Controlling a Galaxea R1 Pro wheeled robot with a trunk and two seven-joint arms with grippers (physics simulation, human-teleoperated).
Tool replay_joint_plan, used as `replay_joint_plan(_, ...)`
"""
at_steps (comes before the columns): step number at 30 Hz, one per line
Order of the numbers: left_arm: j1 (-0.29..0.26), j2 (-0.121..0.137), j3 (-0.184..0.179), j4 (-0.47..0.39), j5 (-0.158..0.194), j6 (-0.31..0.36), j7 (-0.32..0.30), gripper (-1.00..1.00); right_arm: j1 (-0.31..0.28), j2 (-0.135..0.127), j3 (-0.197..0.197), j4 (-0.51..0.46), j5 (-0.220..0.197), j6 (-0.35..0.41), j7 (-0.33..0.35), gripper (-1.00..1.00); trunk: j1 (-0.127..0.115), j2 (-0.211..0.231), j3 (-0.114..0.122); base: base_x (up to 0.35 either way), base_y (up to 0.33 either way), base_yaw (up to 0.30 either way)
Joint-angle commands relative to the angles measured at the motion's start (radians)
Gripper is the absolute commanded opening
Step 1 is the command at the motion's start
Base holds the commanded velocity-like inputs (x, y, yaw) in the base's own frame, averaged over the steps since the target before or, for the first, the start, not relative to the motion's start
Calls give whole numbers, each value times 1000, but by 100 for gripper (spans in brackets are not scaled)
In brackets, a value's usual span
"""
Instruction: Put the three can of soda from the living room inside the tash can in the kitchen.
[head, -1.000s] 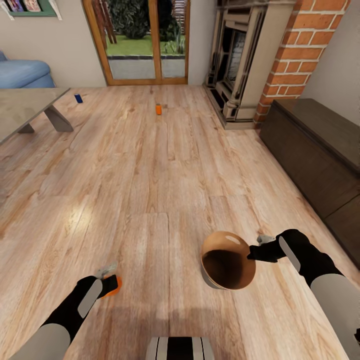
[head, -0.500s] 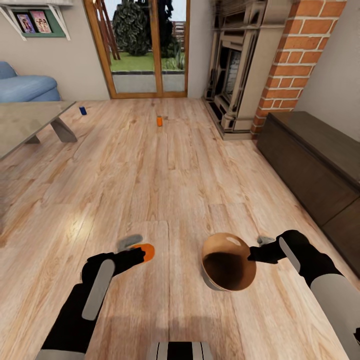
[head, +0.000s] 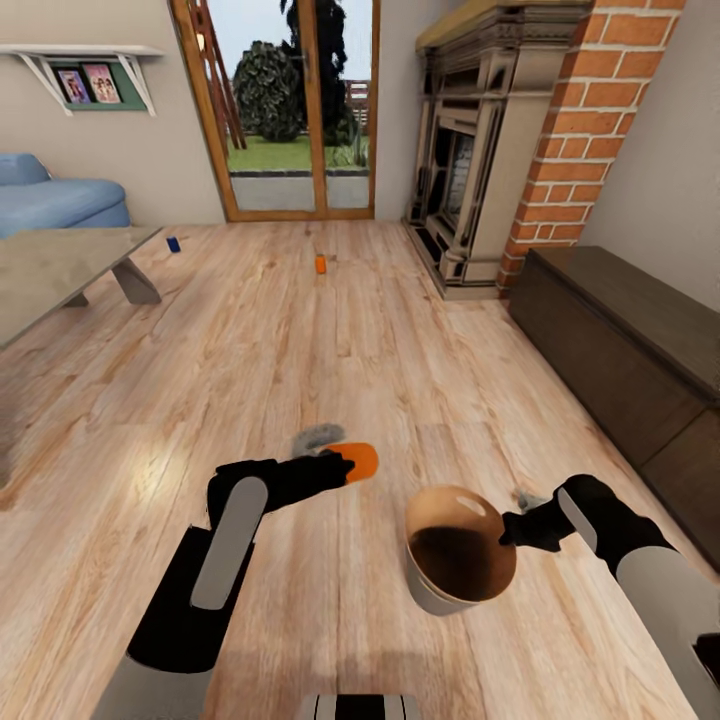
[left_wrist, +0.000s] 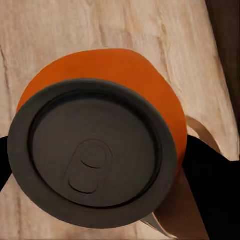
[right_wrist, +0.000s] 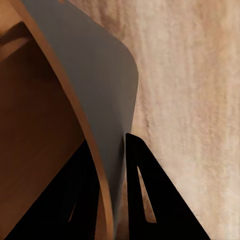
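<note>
The left gripper (head: 345, 467) is carrying its orange soda can (head: 358, 461) steadily up and inward, from low at the robot's left side toward the trash can (head: 455, 548); the can is now lying near the bucket's rim, still apart from it. The left arm (head: 215, 565) is reaching further forward across the wood floor (head: 330, 340). The head camera is tilting upward, so the glass doors (head: 292, 110), the fireplace (head: 470, 150), the far orange can (head: 320, 264) and the blue can (head: 174, 243) are sliding lower in the head view, and a wall shelf (head: 85, 75) is coming into sight. The trash can is sitting slightly lower in that view.
</note>
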Motion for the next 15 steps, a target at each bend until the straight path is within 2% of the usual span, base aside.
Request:
replay_joint_plan(1,-4,0,-8,0,6,1,1,-100,-1,0,-1,5,-17,3,4,-100,0,0,4,0,0,0)
replay_joint_plan(9,-23,-4,-81,0,103,2,9,-100,-6,4,-2,46,-15,3,1,-100,-4,2,35,0,0,0)
replay_joint_plan(11,-40,-5,-110,5,148,2,9,-100,-6,5,-1,49,-15,3,1,-100,-5,3,43,0,0,0)
replay_joint_plan(12,-56,-5,-142,12,183,2,10,-100,-6,5,-1,50,-15,3,1,-100,-5,3,47,0,0,0)
replay_joint_plan(14,-73,-5,-177,22,218,2,12,-100,-7,6,-1,51,-15,3,0,-100,-6,3,54,0,0,0)
replay_joint_plan(15,-89,-5,-207,37,252,2,18,-100,-7,6,-1,51,-15,3,0,-100,-7,4,58,0,0,0)
